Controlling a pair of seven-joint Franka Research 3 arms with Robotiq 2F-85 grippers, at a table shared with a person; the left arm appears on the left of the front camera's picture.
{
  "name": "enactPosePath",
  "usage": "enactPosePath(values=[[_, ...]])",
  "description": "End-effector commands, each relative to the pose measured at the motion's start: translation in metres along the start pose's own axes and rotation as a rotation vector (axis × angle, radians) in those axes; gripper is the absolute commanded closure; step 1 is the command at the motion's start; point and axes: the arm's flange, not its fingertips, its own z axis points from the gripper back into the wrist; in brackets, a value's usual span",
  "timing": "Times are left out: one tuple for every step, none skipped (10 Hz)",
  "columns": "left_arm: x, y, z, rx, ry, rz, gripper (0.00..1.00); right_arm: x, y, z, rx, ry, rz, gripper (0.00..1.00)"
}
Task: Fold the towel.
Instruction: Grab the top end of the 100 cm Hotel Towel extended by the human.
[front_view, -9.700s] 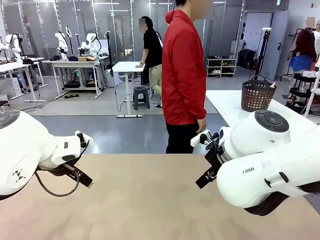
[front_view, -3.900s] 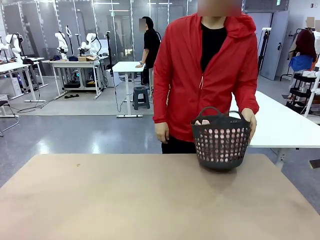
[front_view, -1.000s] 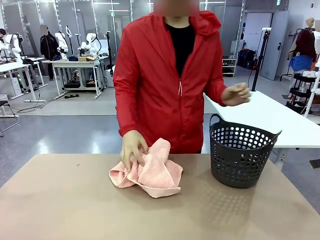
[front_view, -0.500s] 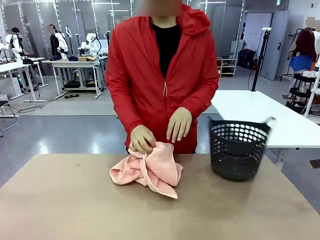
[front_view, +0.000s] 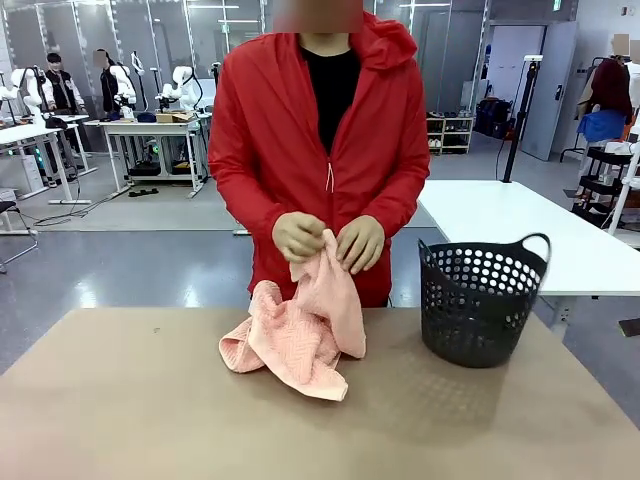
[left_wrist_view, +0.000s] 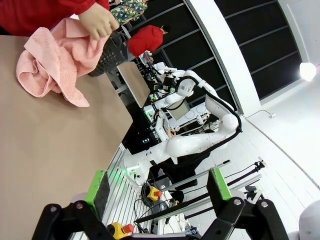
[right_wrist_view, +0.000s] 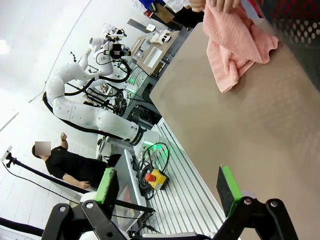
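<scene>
Risk, snagging: the salmon-pink terry cloth towel (front_view: 300, 335) is bunched, with no edge or corner laid out. If you send an arm in now, you are likely to pinch several layers and fold a lump.
Risk, collision: the person's hands are in the cloth at the far edge. A reach across the table could meet fingers rather than fabric, so hold back until they let go.
Risk, basket: the black perforated plastic basket (front_view: 480, 310) stands just right of the towel. A wide sweep from the right arm could knock it.
Towel, place: it sits at the far middle of the tan table (front_view: 150, 420). Its lower folds rest on the surface and its upper part is lifted off it.
Person's right hand (front_view: 298, 237): closed around the top of the towel, pinching it at waist height.
Person's left hand (front_view: 360, 243): fingers curled loosely, touching the same raised part from the other side.
Left gripper (left_wrist_view: 157, 190): jaws spread wide, green pads well apart and nothing between them. It is well back from the towel on the near side.
Right gripper (right_wrist_view: 167, 187): likewise fully spread and empty, well clear of the cloth.
Judgement: folding has not begun. You need the towel flat and released first.
</scene>
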Motion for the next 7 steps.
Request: enactPosePath(values=[[0.0003, 0.0003, 0.0007, -0.009, -0.001, -0.003, 0.00, 0.0017, -0.0006, 0.0001, 0.013, -0.011, 0.019, 0.00], [0.0003, 0.0003, 0.0007, -0.009, -0.001, -0.003, 0.00, 0.0017, -0.0006, 0.0001, 0.013, -0.011, 0.019, 0.00], [0.0003, 0.0003, 0.0007, -0.009, -0.001, -0.003, 0.00, 0.0017, -0.0006, 0.0001, 0.013, -0.011, 0.019, 0.00], [0.0003, 0.0003, 0.0007, -0.009, -0.001, -0.003, 0.00, 0.0017, -0.0006, 0.0001, 0.013, -0.011, 0.019, 0.00], [0.0003, 0.0003, 0.0007, -0.009, -0.001, -0.003, 0.00, 0.0017, -0.0006, 0.0001, 0.013, -0.011, 0.019, 0.00], [0.0003, 0.0003, 0.0007, -0.009, -0.001, -0.003, 0.00, 0.0017, -0.0006, 0.0001, 0.013, -0.011, 0.019, 0.00], [0.0003, 0.0003, 0.0007, -0.009, -0.001, -0.003, 0.00, 0.0017, -0.0006, 0.0001, 0.013, -0.011, 0.019, 0.00]])
